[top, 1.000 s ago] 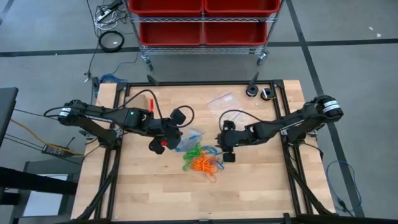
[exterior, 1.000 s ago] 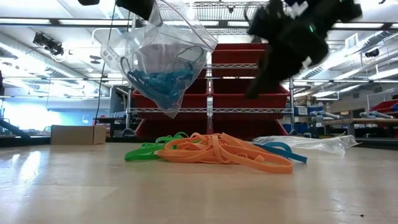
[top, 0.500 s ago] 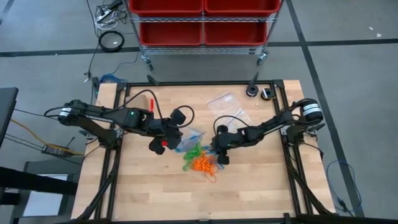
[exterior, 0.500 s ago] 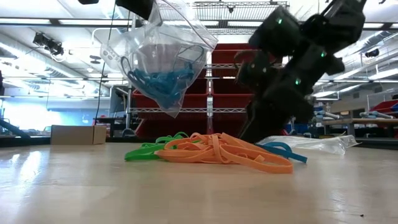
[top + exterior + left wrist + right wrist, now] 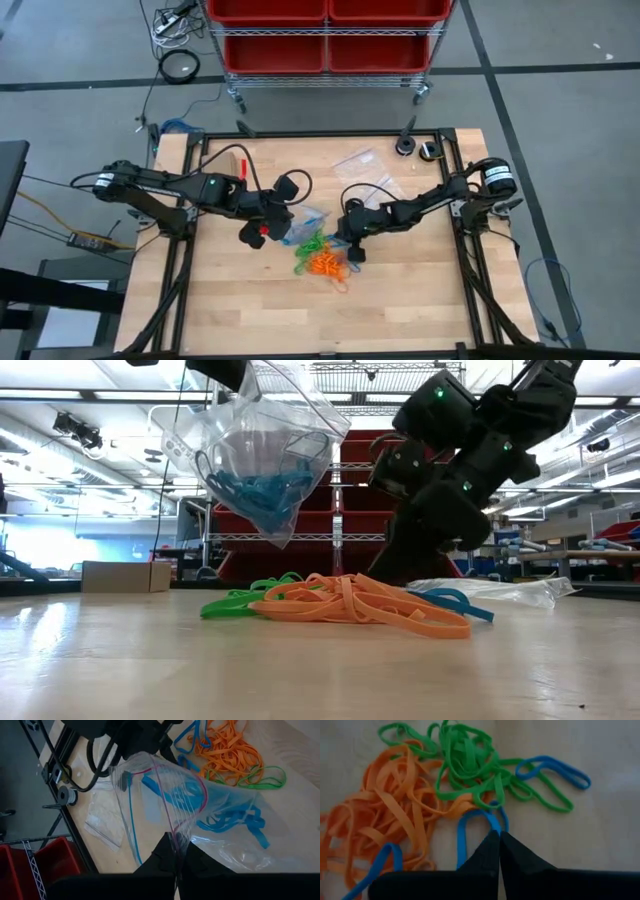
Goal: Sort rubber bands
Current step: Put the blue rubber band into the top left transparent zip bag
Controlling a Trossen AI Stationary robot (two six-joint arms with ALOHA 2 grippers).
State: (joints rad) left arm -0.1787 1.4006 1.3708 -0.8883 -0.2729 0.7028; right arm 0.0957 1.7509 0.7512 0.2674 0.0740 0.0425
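Observation:
The rubber bands [image 5: 322, 260] lie in a loose pile of orange, green and blue loops mid-table, also in the low view [image 5: 345, 600] and the right wrist view [image 5: 405, 815]. A clear zip bag [image 5: 262, 460] with blue bands in its bottom hangs above the pile's left side, and my left gripper [image 5: 176, 856] is shut on it. My right gripper [image 5: 498, 836] is down at the pile's right side [image 5: 348, 250], shut on a blue rubber band [image 5: 470, 827]. My left gripper pinches the zip bag's mouth rim [image 5: 176, 837] between its two fingers, slanting down from the table's left. The bag hangs below with its mouth gaping, clear of the table. My right gripper pinches one end of a blue loop [image 5: 492, 822] between its fingertips, slanting down from the table's right. The rest of the loop lies on the table at the pile's edge.
More clear bags [image 5: 362, 165] lie flat toward the far edge and behind the pile [image 5: 500, 590]. A small cardboard box [image 5: 232, 160] sits at the far left. Two small round things [image 5: 418, 148] stand at the far right. Red bins on a rack [image 5: 325, 40] are beyond the table.
My right gripper has come down and toward the table's left, onto the right side of the pile, and has shut its fingers there. The bag and the pile have kept their places.

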